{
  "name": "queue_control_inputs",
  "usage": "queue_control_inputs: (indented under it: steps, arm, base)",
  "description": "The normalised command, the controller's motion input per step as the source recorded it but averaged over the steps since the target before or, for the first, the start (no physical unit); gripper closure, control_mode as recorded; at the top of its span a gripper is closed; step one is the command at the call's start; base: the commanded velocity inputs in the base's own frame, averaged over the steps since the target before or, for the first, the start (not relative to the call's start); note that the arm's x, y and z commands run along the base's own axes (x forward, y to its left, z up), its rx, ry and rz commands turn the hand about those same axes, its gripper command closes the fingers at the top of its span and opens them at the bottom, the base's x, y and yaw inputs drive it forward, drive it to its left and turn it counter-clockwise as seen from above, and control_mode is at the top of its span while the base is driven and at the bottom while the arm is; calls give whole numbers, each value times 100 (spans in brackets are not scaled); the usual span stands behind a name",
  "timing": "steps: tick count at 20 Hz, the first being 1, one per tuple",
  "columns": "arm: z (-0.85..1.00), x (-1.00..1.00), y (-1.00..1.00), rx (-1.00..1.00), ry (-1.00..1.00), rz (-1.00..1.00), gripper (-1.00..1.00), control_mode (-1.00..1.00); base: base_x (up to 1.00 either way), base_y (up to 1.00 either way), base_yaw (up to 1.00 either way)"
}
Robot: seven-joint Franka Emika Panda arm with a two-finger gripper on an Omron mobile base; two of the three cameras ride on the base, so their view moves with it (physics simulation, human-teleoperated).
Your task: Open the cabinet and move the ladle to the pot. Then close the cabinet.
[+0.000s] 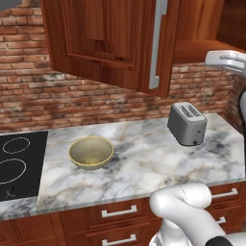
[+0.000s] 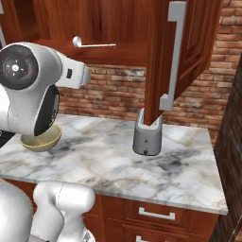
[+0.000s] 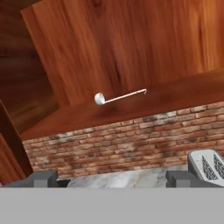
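Inside the open cabinet the ladle lies unmoved; gripper released, empty; transfer and closing remain.

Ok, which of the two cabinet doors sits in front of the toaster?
In the right base view, the door with the long silver bar handle, swung wide open, hangs in front of the toaster. The other open door is above the bowl.

The ladle lies on the cabinet shelf at centre, bowl toward nine o'clock, handle toward three. Brick wall runs below it. At five o'clock sits a toaster (partly cropped). Gripper fingertips stand wide apart at six.
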Motion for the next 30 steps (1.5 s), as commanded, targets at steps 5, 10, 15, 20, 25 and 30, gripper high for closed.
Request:
queue_control_inputs:
  steps: [5, 10, 15, 20, 25, 30]
  arm:
    - [-30, 93, -16, 12, 1, 2, -100, -100]
    - [-10, 98, 22, 12, 5, 7, -100, -100]
    - [0, 86, 35, 10, 10, 9, -100, -100]
    - [0, 39, 58, 6, 10, 13, -100, -100]
    - [0, 0, 53, 5, 2, 16, -100, -100]
    - [2, -12, 49, 2, 0, 17, -100, -100]
  base:
    - [0, 0, 0]
    - [0, 0, 0]
    - [0, 0, 0]
    - [0, 0, 0]
    - [0, 0, 0]
    - [0, 0, 0]
